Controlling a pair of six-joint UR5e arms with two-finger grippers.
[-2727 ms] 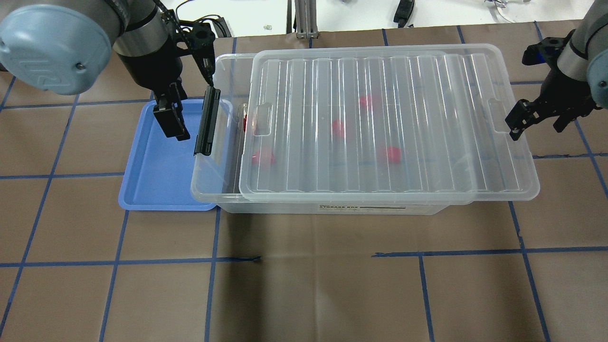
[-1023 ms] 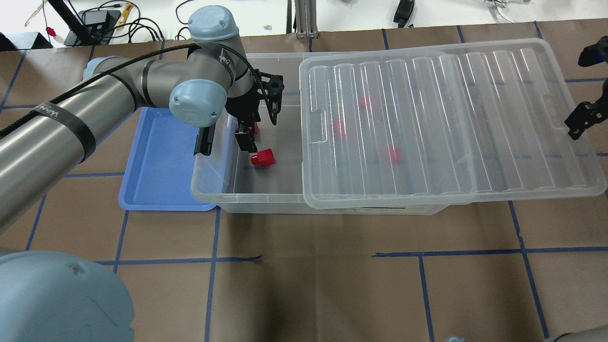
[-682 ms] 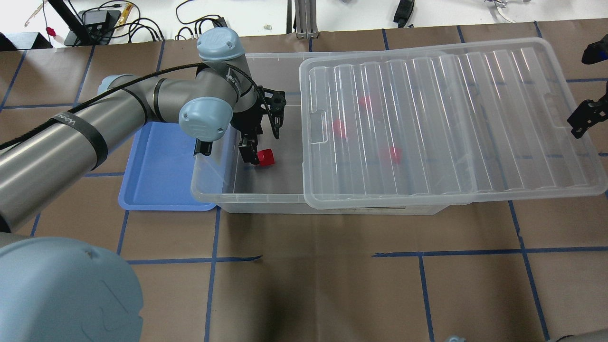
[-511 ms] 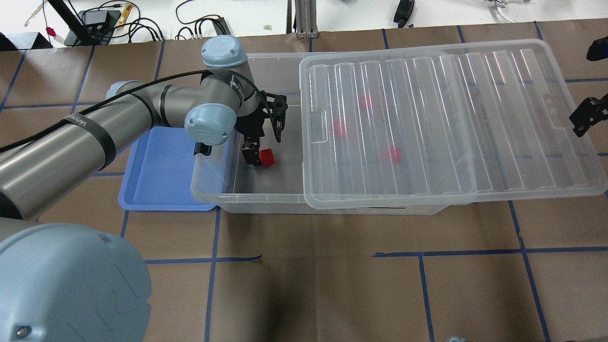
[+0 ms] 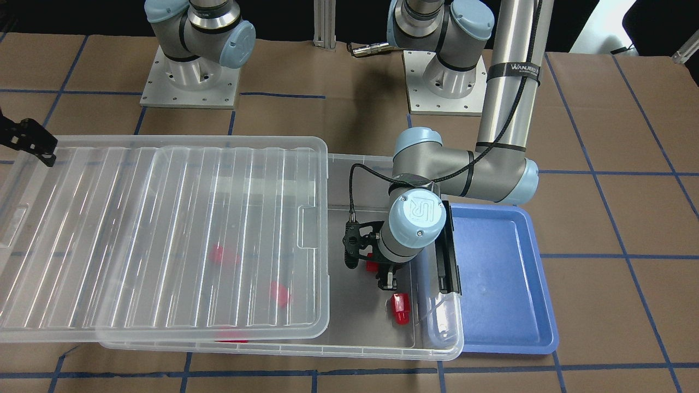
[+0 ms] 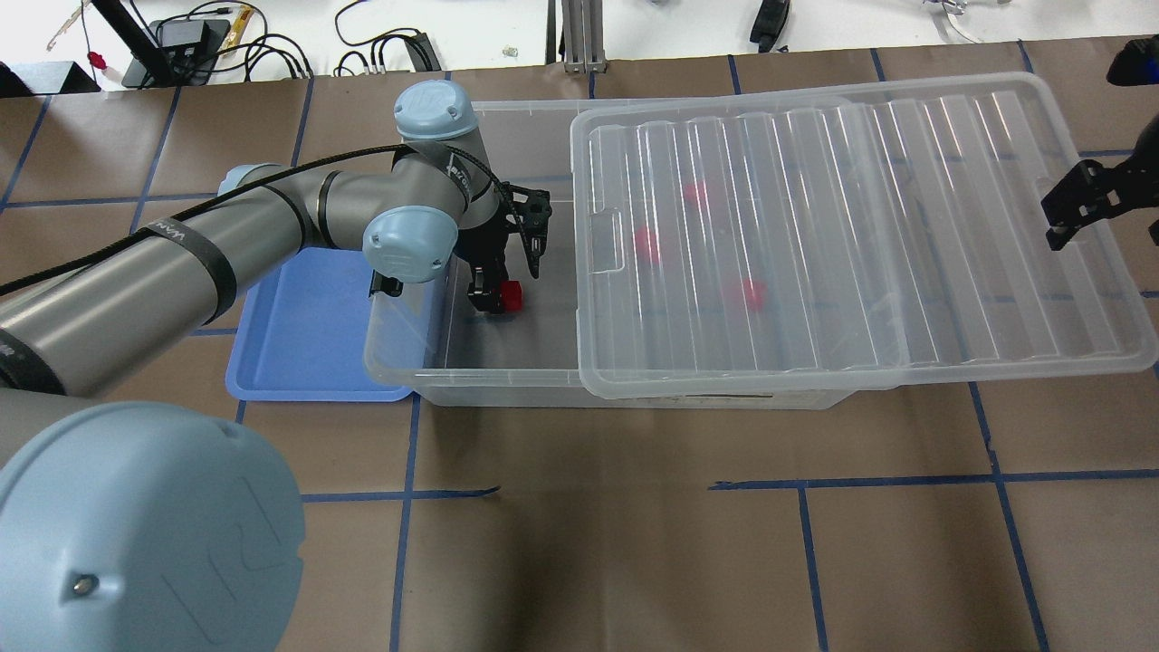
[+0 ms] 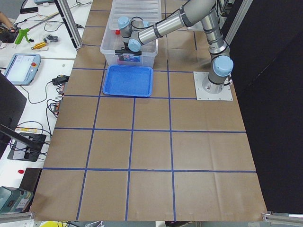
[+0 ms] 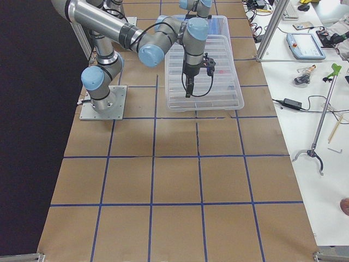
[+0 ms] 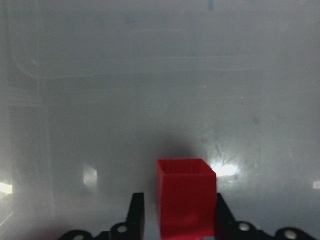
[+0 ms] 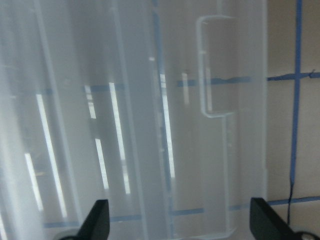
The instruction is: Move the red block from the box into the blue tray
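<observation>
With the lid slid aside, the red block on the box floor is straddled, not yet clamped, by the narrowly parted left gripper (the right gripper is spread wide), so grasp and transfer to the blue tray are judged outstanding.

Left arm: silver-grey metal tubes joined by rounded elbows. Pale blue round joint caps, the near one embossed with a UR mark and set with small screws. Black strap with white lettering round the upper tube. Thin black cable looping to the wrist. Left pincer: black, two slim fingers. Right arm: same grey tubes, same blue caps. Right pincer: black. Square silver base plates, screw holes along the edges.
</observation>
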